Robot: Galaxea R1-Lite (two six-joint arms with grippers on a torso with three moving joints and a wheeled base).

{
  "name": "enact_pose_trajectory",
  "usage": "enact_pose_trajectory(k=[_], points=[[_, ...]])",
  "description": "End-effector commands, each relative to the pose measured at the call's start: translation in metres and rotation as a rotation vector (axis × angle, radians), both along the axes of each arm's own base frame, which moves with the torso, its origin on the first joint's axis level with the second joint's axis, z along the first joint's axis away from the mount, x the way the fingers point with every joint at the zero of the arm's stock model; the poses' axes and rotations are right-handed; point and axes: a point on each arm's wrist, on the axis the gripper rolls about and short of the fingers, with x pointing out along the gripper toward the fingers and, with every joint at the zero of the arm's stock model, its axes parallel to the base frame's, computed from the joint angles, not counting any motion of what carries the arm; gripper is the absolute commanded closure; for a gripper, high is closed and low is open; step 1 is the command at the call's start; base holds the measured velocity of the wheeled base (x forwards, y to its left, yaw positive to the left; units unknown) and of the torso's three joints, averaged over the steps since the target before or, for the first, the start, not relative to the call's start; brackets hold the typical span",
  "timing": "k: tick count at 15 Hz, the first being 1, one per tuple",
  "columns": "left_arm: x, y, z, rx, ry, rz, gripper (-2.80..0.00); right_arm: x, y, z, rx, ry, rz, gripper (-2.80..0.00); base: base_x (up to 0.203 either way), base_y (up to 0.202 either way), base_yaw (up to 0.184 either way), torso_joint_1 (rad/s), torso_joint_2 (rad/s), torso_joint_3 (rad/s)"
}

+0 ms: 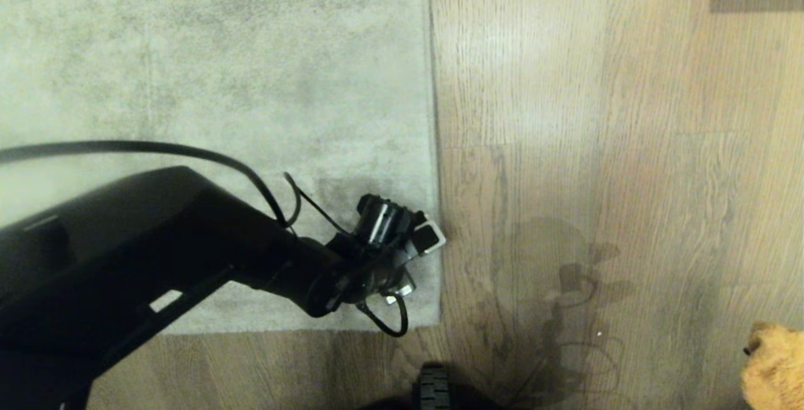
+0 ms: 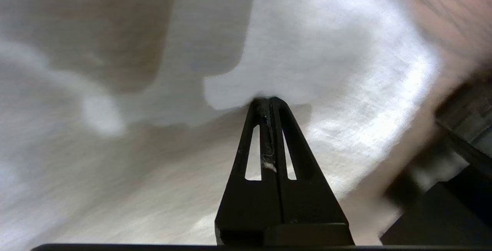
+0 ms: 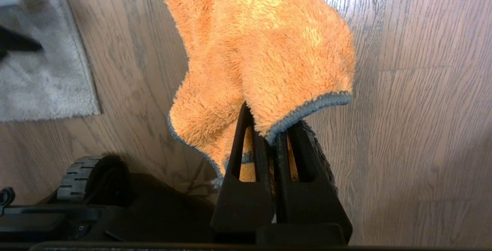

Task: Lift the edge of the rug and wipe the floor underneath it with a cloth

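Your left gripper sits low and centre in the head view, at the rug edge near the rug's lower right corner. Its jaws are pressed together, and whether they pinch the rug you cannot tell. Your right gripper has its jaws clamped on the cloth, which hangs over the floor at the lower right.

Rug: short matt pile, mottled. Floor: wood-grain planks, slight sheen. Cloth: fluffy orange terry, grey stitched hem. Right gripper fingers: matt black plastic.
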Motion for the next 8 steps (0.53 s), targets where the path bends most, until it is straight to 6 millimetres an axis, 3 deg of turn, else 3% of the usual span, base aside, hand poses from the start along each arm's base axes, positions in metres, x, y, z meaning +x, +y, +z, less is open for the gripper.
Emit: enact_pose_trajectory(k=[1,8], points=[[-0.025,0.02,0.028,-0.022,0.002,0.026,0.0,0.0,0.0,0.0,0.0,0.001,0.0,0.0,0.0,0.0,0.0,0.0,0.0,0.0],[-0.104,0.088,0.078,-0.208,-0.008,0.141,0.0,0.0,0.0,0.0,0.0,0.001,0.0,0.0,0.0,0.0,0.0,0.0,0.0,0.0]])
